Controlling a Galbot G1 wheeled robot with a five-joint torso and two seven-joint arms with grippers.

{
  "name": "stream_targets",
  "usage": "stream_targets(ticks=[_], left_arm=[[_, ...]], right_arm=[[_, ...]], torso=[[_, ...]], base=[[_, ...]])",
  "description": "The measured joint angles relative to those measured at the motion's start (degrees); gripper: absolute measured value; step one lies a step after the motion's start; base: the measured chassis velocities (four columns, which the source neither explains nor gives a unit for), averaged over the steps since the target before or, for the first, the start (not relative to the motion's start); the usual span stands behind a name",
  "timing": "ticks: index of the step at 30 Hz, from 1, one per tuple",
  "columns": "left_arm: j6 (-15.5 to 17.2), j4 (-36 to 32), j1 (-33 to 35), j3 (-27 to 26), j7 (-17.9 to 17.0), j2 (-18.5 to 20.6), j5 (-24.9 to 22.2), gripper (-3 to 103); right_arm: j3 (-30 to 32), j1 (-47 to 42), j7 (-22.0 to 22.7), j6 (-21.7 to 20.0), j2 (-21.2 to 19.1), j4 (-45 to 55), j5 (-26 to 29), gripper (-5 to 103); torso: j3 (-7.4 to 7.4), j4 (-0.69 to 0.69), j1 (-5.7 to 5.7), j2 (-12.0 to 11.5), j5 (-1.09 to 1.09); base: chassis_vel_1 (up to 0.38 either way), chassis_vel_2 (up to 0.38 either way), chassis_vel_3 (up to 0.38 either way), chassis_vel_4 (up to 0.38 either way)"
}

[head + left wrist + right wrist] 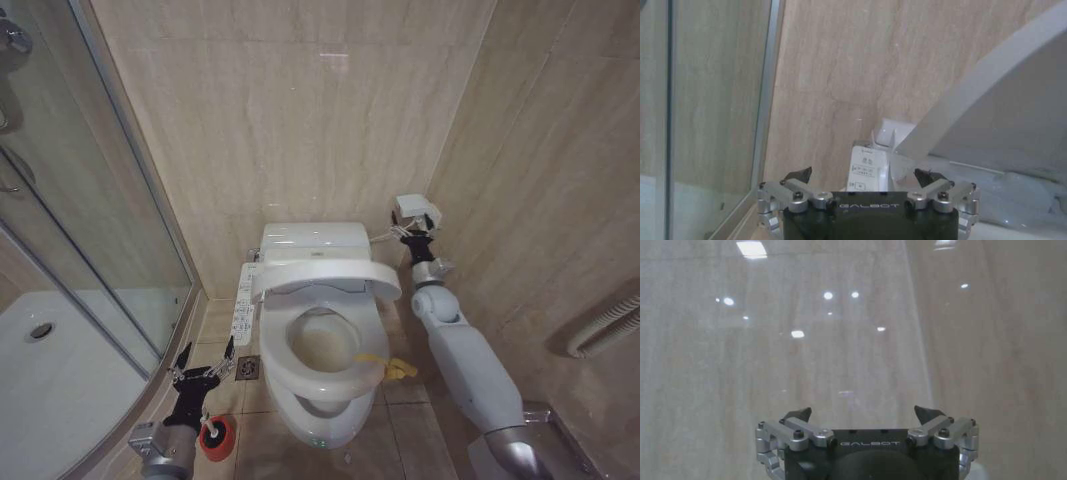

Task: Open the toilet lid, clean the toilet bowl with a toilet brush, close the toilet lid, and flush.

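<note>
A: Start at the left end effector (204, 356). It hangs low at about 7 o'clock in the head view, fingers spread and empty, just above the toilet brush (212, 434) in its red cup holder on the floor tiles.

B: And the right end effector (398, 231)?

A: Up at 2 o'clock beside the tank, against the beige wall; its wrist view shows the fingers apart, gripping nothing. The toilet lid (325, 276) is only part raised, leaning over the back of the ring-shaped seat, so I judge the closing step unfinished.

B: How to finish it well?

A: Push the lid's smooth plastic rim from behind, slowly, until it rests on the seat; glossy plastic slips, so a broad contact beats a pinch. (The button panel (243, 301) along the seat's left side is best left untouched.)

B: Surfaces?

A: The toilet bowl (322, 342) is glazed white ceramic, oval, beige inside, with something yellow draped on the seat near 4 o'clock. The brush handle looks slim and hard, the bristle head dark.
</note>
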Motion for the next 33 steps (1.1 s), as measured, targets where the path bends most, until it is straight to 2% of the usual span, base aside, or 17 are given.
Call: stream_targets(ticks=[5,11,28,31,32,33], left_arm=[[-0.01,-0.01,-0.08,0.27,0.03,-0.24,0.07,100],[-0.04,-0.14,-0.07,0.64,0.09,-0.50,0.36,100],[-0.91,-0.54,0.27,0.49,0.28,-0.15,0.17,100],[1.61,-2.26,0.71,-0.74,-2.67,0.18,0.65,100],[1.61,-2.26,0.71,-0.74,-2.67,0.18,0.65,100],[2.91,-3.05,0.81,-1.50,-4.33,0.57,0.76,100]], right_arm=[[1.35,-3.65,0.23,0.31,-1.77,3.27,1.43,100],[2.66,-11.87,0.31,0.42,-3.00,11.99,4.23,100],[8.69,-27.82,-0.89,0.71,-4.06,31.27,3.68,100],[8.70,-29.94,-1.07,0.69,-3.59,34.28,3.18,100],[8.70,-29.94,-1.07,0.69,-3.59,34.28,3.18,100],[8.69,-30.71,-1.21,0.72,-3.27,34.98,2.81,100]], torso=[[0.00,-0.01,0.00,0.00,0.01],[0.00,0.01,0.00,0.00,0.00],[0.00,-0.01,-0.01,0.00,-0.02],[0.00,0.01,-0.01,0.01,-0.03],[0.00,0.01,-0.01,0.01,-0.03],[0.00,0.00,0.00,0.01,-0.02]], base=[[0.000,0.000,0.000,0.000],[0.000,0.000,0.000,0.000],[0.000,0.000,0.000,0.000],[0.000,0.000,0.000,0.000],[0.000,0.000,0.000,0.000],[0.000,0.000,0.000,0.000]])
